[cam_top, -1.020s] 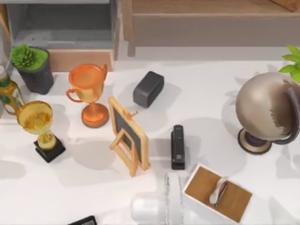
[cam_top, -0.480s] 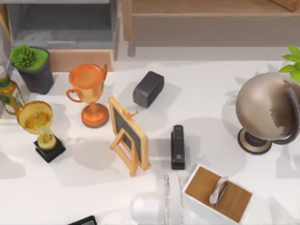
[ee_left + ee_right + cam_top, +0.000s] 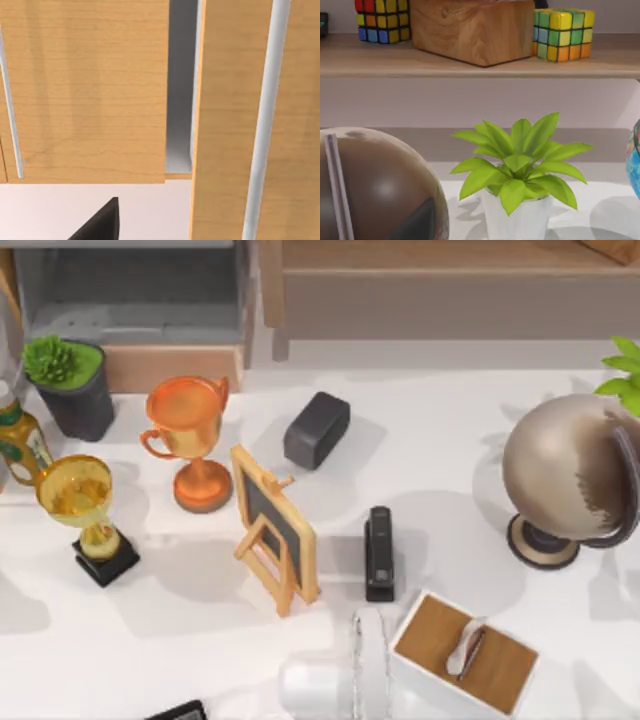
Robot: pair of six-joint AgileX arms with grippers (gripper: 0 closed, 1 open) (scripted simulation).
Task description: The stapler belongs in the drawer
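Stapler (image 3: 379,552) lies flat mid-table, untouched, between easel chalkboard (image 3: 274,528) and tissue box (image 3: 465,652). Drawer (image 3: 140,300) stands open, far left. Pickup step not begun. Pincer states: cannot tell. Next: one arm reaches down, grips stapler across narrow body.

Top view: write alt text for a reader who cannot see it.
A slim black stapler lies on the white table, near a small easel chalkboard and a wood-topped tissue box. The open drawer sits at the far left, behind an orange trophy.
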